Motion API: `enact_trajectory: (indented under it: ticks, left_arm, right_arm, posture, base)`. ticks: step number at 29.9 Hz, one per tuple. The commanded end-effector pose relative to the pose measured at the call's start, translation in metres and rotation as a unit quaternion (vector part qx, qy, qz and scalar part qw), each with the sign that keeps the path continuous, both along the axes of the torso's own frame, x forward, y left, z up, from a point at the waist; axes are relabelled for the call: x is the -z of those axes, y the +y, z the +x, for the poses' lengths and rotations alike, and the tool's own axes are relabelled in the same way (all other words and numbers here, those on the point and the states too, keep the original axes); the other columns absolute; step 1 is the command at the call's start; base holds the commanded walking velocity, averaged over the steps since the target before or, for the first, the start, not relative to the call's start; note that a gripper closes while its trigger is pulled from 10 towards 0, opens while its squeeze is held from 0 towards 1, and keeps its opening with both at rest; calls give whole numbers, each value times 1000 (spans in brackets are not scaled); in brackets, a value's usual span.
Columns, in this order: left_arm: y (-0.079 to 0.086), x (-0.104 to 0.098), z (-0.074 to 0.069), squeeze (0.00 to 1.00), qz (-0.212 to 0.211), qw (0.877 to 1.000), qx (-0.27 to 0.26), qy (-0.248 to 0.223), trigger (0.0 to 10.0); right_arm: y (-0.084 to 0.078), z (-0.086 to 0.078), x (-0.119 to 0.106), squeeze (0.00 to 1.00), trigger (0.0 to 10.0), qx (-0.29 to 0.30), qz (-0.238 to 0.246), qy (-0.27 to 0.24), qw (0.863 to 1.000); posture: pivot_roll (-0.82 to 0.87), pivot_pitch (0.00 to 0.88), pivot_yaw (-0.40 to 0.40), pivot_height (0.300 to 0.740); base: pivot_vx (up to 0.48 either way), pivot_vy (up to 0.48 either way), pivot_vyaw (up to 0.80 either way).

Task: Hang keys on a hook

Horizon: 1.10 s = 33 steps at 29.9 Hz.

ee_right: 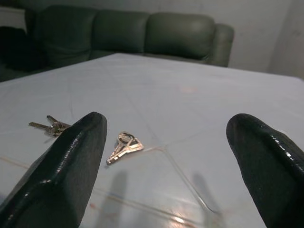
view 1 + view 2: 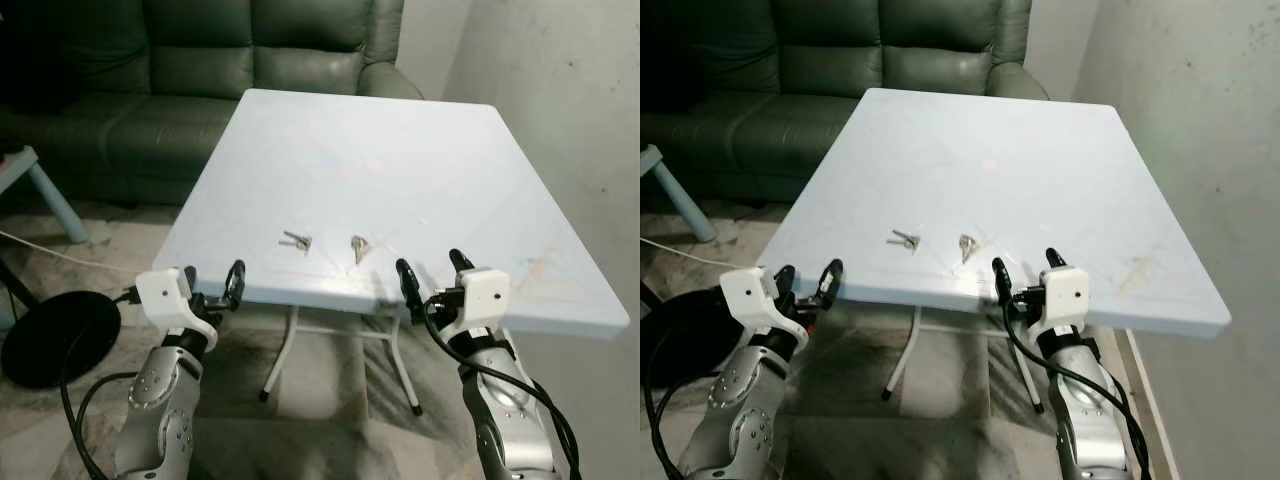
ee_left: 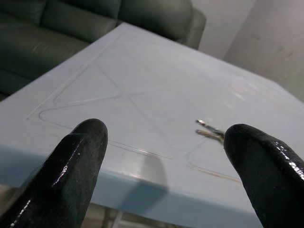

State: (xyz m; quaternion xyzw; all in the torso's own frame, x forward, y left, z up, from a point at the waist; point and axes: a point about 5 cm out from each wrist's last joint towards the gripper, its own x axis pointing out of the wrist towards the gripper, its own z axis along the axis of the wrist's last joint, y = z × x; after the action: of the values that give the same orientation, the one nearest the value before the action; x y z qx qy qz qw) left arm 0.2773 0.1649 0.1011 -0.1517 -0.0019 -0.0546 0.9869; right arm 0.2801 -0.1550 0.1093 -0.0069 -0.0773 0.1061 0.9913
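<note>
Both grippers, left (image 2: 213, 283) and right (image 2: 433, 272), hover at the near edge of the table (image 2: 480, 200), jaws wide apart and empty. The key (image 2: 358, 247) and key bunch (image 2: 298, 240) lie flat near that edge. Risk: flat keys slide off when pinched.

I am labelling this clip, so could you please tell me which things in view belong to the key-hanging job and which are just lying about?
For the job:
single key
key bunch
left pincer, open
right pincer, open

Just lying about:
white table
green sofa
black round base on the floor
</note>
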Motion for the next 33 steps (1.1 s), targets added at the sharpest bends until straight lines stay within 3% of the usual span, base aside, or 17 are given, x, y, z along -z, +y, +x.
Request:
enact_trajectory:
  ticks: [1,12,29,33]
  left_arm:
    - [0,-3,-1,0,9,1000,1,-2,10000]
    - [-2,-5,-1,0,10,1000,5,-4,10000]
    - [-7,-4,-2,0,21,1000,5,-5,10000]
    - [-9,-4,-3,0,24,1000,11,-7,10000]
  right_arm:
    - [0,0,-5,0,10000,0,-2,-5,1000]
    - [1,0,-4,0,10000,-6,-3,-3,1000]
    - [3,1,-5,0,10000,-25,-14,1,1000]
    - [7,6,-5,0,10000,-45,-40,5,998]
  posture:
    - [32,17,-42,740]
    - [34,6,-43,740]
    - [33,0,-48,740]
    - [33,0,-46,740]
  base:
    - [322,0,0]
    - [313,0,0]
    - [0,0,0]
    - [0,0,0]
